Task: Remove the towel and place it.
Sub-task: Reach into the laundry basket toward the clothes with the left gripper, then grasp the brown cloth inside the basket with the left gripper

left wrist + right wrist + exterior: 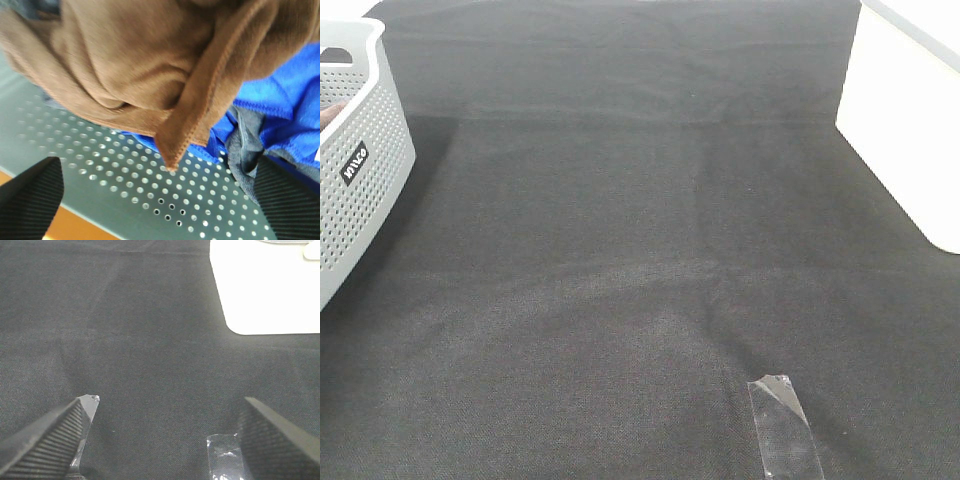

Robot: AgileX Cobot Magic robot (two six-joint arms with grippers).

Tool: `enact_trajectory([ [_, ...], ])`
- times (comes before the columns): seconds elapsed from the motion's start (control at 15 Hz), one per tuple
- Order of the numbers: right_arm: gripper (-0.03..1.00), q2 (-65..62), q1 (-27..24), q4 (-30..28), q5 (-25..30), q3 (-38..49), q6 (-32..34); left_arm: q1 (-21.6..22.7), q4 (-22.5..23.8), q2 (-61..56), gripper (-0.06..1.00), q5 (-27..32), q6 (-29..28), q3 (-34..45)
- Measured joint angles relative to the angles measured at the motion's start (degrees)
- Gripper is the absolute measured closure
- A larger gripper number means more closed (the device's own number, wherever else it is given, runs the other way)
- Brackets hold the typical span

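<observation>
The towel (135, 65) lies bunched in brown folds on a blue cloth (280, 95) and a grey cloth (245, 145), against the perforated wall of the basket (150, 195), one stitched corner pointing down; the left fingers (30, 200) stand spread wide just before it, grasping nothing; the right fingers (50, 440) are likewise released, over the black worktop (620, 250) near a strip of clear tape (785, 425). By my reading nothing is done yet; gripping, lifting out and placing the towel all remain.
</observation>
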Motion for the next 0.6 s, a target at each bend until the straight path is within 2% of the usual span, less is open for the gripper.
enact_trajectory([
  [0.47, 0.19, 0.00, 0.00, 0.00, 0.00, 0.00, 0.00, 2.18, -1.66, 6.76, 0.00, -1.43, 3.15, -0.06],
  [0.6, 0.19, 0.00, 0.00, 0.00, 0.00, 0.00, 0.00, 2.18, -2.06, 6.99, 0.08, -1.66, 3.32, -0.06],
])
